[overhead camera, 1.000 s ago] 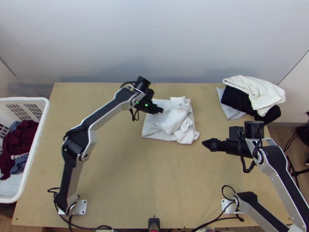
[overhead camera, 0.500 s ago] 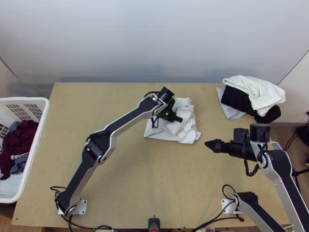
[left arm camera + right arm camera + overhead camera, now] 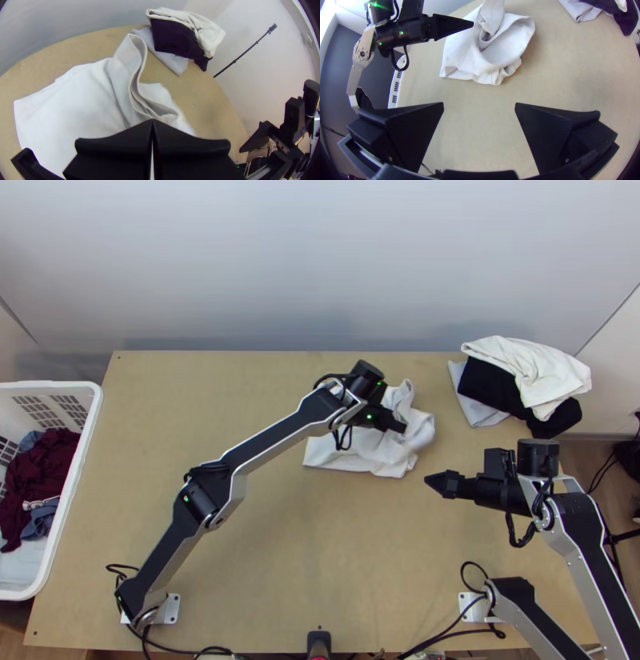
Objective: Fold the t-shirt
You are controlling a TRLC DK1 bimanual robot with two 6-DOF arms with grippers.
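The white t-shirt (image 3: 364, 454) lies folded into a rough pad at the table's middle, its right part loose and rumpled. Over that part is my left gripper (image 3: 402, 426). In the left wrist view the gripper (image 3: 152, 120) is shut, its tips against a loose fold of the shirt (image 3: 71, 103); I see no cloth pinched between them. Standing off the shirt's right side, my right gripper (image 3: 428, 479) points toward it. The right wrist view has this gripper (image 3: 479, 106) open over bare wood, and the shirt (image 3: 463, 63) beyond it with a raised, curled edge.
A pile of clothes (image 3: 524, 372), cream over black over light grey, sits at the table's back right corner. On the left stands a white basket (image 3: 76, 500) holding dark red and blue clothes. Bare tabletop (image 3: 320, 556) lies in front of the shirt.
My left gripper has moved right across the shirt. The shirt's loose part has shifted and spread to the right. My right gripper has barely moved.
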